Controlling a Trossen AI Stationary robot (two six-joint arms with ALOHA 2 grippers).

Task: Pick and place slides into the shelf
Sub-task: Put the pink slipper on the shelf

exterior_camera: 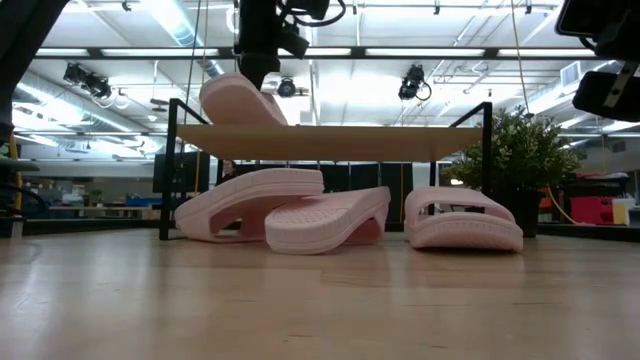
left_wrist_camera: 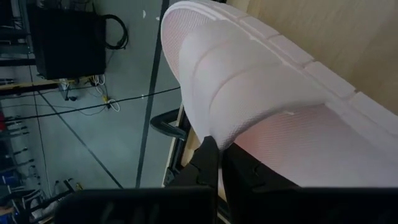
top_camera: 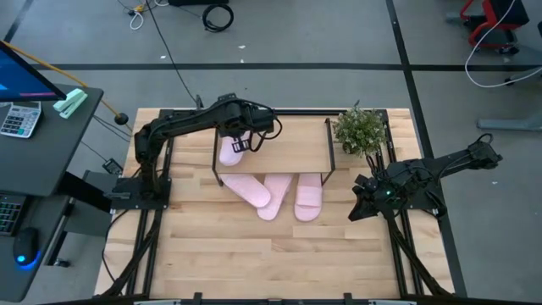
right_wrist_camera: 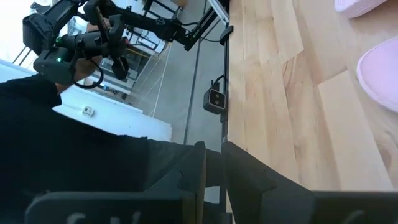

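Observation:
One pale pink slide [top_camera: 230,153] is up at the left end of the shelf's light wood top board [top_camera: 288,144], tilted, as the low view shows [exterior_camera: 235,100]. My left gripper [left_wrist_camera: 217,146] is shut on it from above. Three more slides [exterior_camera: 250,200] [exterior_camera: 325,220] [exterior_camera: 462,218] lie on the table under and in front of the shelf; the left one leans on the middle one. My right gripper [right_wrist_camera: 214,155] waits at the table's right edge [top_camera: 360,203], with a narrow gap and nothing in it. My left gripper pinches the edge of the slide's wide strap [left_wrist_camera: 214,127] between its two fingers, which slant down from above. The slide is tilted, its outer end raised above the shelf's left part and its lower end [exterior_camera: 283,120] at the top board.
A small potted plant [top_camera: 360,129] stands at the shelf's right end. The near half of the wooden tabletop [top_camera: 271,254] is bare. A desk with a keyboard and a calculator [top_camera: 19,119] stands left of the table.

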